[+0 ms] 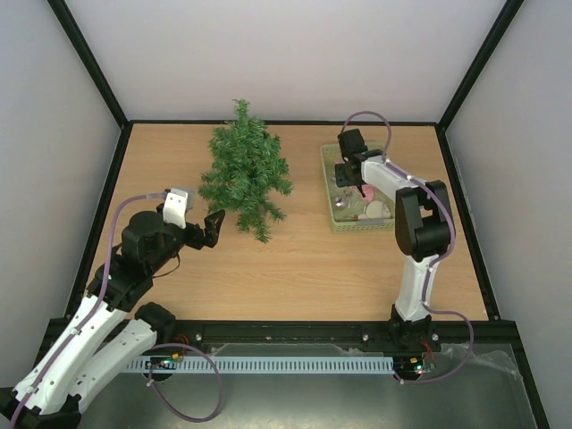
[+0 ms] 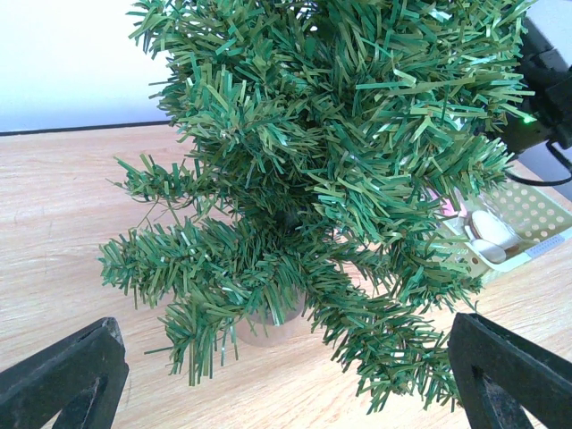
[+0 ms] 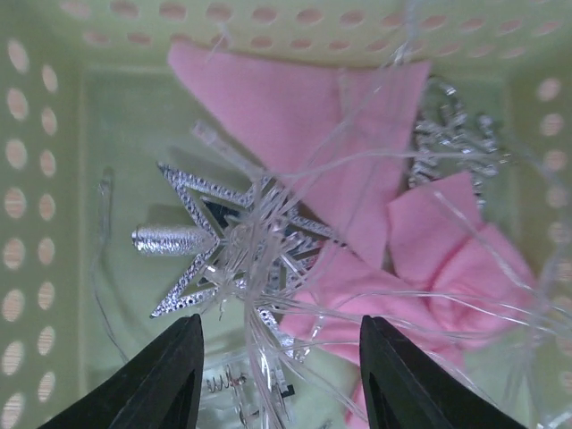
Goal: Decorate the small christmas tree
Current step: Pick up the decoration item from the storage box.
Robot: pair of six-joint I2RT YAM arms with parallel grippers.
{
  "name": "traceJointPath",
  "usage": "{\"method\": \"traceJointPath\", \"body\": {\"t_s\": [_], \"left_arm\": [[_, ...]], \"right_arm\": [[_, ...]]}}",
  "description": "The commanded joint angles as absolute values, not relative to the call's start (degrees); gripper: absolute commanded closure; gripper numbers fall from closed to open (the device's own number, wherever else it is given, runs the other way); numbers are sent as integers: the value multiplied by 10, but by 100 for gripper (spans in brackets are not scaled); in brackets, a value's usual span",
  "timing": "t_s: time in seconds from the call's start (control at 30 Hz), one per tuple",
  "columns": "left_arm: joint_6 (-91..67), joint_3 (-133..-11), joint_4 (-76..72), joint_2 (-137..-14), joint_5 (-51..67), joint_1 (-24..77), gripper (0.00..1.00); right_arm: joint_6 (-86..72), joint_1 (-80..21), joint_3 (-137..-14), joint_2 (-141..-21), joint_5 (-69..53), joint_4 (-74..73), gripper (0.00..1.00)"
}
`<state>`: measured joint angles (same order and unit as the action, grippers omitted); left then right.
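The small christmas tree (image 1: 244, 170) stands left of the table's centre, dark green and bristly. In the left wrist view the tree (image 2: 340, 152) fills the frame, its short trunk in a pale round base (image 2: 268, 326). My left gripper (image 1: 215, 227) is open just in front of the tree's lower branches, its fingers (image 2: 67, 375) wide apart with nothing between them. My right gripper (image 1: 358, 181) hangs open inside the pale green basket (image 1: 329, 192). Below the right gripper (image 3: 281, 344) lie a silver star topper (image 3: 210, 246), a pink bow (image 3: 357, 170) and clear wire strands (image 3: 268, 357) running between the fingers.
A silver glittery ornament (image 3: 451, 138) lies at the basket's far right corner. The perforated basket walls (image 3: 31, 179) close in around the right gripper. Black-framed walls (image 1: 107, 206) bound the wooden table. The basket (image 2: 536, 219) stands just right of the tree.
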<state>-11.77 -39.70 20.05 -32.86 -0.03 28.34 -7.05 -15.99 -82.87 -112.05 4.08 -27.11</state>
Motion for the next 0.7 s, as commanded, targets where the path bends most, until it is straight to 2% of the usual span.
{"method": "traceJointPath", "body": {"t_s": [0.0, 0.17, 0.3, 0.53, 0.67], "left_arm": [[-111, -396, 193, -328, 0, 283, 1], [-110, -396, 193, -324, -2, 283, 1], [-110, -395, 195, -323, -3, 283, 1], [-110, -395, 192, -323, -4, 283, 1], [-107, -396, 193, -323, 1, 283, 1]], "right_arm": [[-44, -161, -857, -1145, 35, -284, 55], [-41, -160, -888, -1187, 44, -292, 62], [-41, -160, -903, -1203, 54, -297, 72], [-40, -158, -904, -1218, 54, -300, 73], [-36, -157, -904, -1224, 59, -305, 81]]}}
